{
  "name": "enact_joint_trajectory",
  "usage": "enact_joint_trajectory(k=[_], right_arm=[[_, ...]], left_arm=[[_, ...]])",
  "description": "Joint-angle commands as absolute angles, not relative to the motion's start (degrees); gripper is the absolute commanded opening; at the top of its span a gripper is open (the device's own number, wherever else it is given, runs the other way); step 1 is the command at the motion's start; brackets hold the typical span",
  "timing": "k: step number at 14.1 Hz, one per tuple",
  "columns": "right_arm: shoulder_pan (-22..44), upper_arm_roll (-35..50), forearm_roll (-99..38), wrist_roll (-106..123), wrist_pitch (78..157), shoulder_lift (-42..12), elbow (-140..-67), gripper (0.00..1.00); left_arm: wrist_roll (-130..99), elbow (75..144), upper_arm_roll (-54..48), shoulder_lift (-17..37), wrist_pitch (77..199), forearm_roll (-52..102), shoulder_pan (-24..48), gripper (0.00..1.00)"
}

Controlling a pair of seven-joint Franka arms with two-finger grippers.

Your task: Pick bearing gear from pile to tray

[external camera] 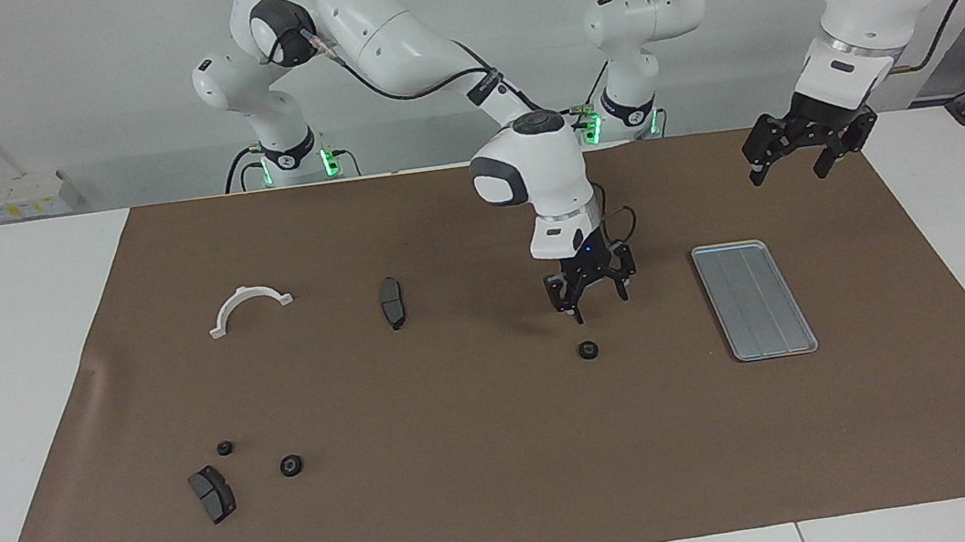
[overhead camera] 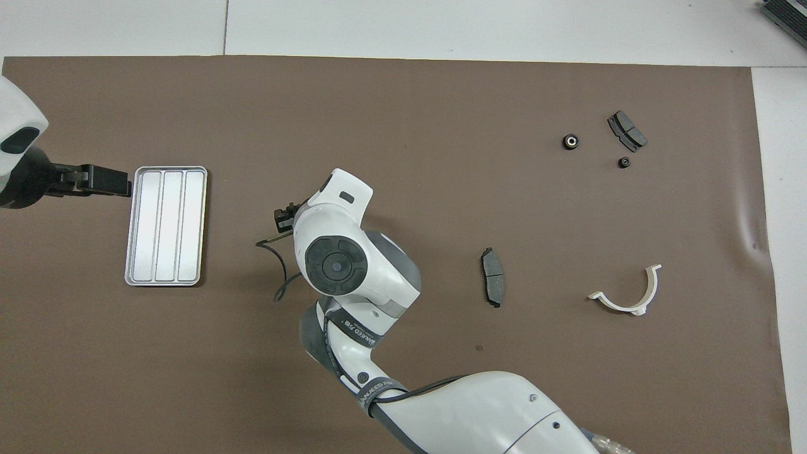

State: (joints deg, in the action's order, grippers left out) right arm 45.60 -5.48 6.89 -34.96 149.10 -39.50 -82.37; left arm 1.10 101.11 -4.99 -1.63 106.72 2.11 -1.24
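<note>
You have the white desk [external camera: 18, 383] under a brown mat [external camera: 505, 452] that carries everything. The right arm reaches from its base out over the middle of the mat, and its right tool [external camera: 592, 292] hangs in the air with fingers spread and nothing between them. Below it, a touch farther from the robots, a small black bearing gear [external camera: 587, 350] lies by itself on the mat, well apart from the tray; in the overhead view the arm's wrist hides it. The left arm stands raised at its own end of the desk; its left tool [external camera: 802, 151] hovers over the mat, near the tray, fingers spread and empty.

The silver-grey tray [external camera: 754, 299] with lengthwise grooves lies flat toward the left arm's end, and you see nothing in it. Toward the right arm's end sits the white half-ring bracket [external camera: 249, 308], and beside it, nearer the middle, one dark brake pad [external camera: 392, 302]. Farther from the robots a second brake pad [external camera: 212, 494] lies near two more black gears: the larger gear [external camera: 290, 466] and the smaller gear [external camera: 225, 448].
</note>
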Motion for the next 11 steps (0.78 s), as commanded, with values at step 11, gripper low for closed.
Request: enact_joint_trajectory(k=[11], right_arm=[[14.2, -4.4, 7.6, -14.6, 139.1, -38.1, -79.5, 0.81]], left_arm=[[-41.6, 102.7, -4.4, 24.0, 136.4, -13.0, 20.8, 1.0]])
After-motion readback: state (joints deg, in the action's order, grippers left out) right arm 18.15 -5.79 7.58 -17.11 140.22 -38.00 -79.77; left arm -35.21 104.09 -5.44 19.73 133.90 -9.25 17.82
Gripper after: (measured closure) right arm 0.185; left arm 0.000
